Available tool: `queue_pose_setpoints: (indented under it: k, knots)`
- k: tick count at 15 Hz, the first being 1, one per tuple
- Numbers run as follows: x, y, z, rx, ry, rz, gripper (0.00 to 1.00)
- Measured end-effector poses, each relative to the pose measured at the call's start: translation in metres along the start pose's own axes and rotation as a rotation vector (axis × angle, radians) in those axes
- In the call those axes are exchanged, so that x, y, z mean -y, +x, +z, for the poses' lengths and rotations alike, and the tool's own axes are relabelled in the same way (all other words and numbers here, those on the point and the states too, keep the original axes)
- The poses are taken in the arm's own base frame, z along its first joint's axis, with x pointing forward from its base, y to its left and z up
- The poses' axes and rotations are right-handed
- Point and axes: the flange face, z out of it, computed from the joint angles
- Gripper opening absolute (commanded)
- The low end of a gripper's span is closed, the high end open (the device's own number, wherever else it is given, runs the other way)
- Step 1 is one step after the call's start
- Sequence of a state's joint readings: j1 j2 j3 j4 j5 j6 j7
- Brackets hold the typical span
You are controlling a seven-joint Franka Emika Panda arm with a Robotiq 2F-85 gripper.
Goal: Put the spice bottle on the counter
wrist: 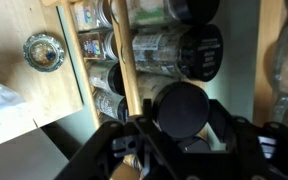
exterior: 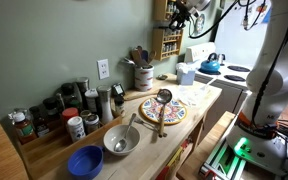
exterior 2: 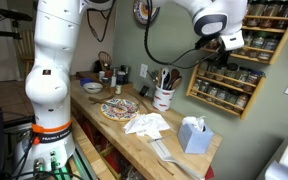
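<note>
My gripper (exterior: 181,14) is up at the wooden wall spice rack (exterior: 166,40), which also shows in an exterior view (exterior 2: 229,75), with the gripper (exterior 2: 227,42) at its upper shelf. In the wrist view my jaws (wrist: 181,125) sit on either side of a black-lidded spice bottle (wrist: 181,108), and both fingers appear to touch its cap. More labelled bottles (wrist: 174,50) lie in the rack beside it. The pale wooden counter (exterior: 199,95) lies below and shows in the other views (exterior 2: 114,128) (wrist: 34,85).
On the counter are a patterned plate (exterior: 164,110), a ladle (exterior: 163,98), a white bowl (exterior: 121,140), a blue bowl (exterior: 85,160), several jars (exterior: 64,110), a utensil crock (exterior 2: 164,97), crumpled paper (exterior 2: 147,124) and a tissue box (exterior 2: 193,134). A blue kettle (exterior: 211,65) stands on the stove.
</note>
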State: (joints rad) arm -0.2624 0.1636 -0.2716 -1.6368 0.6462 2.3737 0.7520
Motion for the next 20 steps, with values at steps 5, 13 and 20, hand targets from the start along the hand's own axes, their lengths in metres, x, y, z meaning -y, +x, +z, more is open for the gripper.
queue_pose_setpoints:
  k: [5, 13, 20]
  knots:
    - [0.002, 0.007, -0.018, -0.014, 0.022, 0.007, 0.32]
    - [0.006, 0.014, -0.045, -0.029, 0.057, 0.017, 0.32]
    - [0.006, 0.012, -0.053, -0.004, 0.05, 0.016, 0.32]
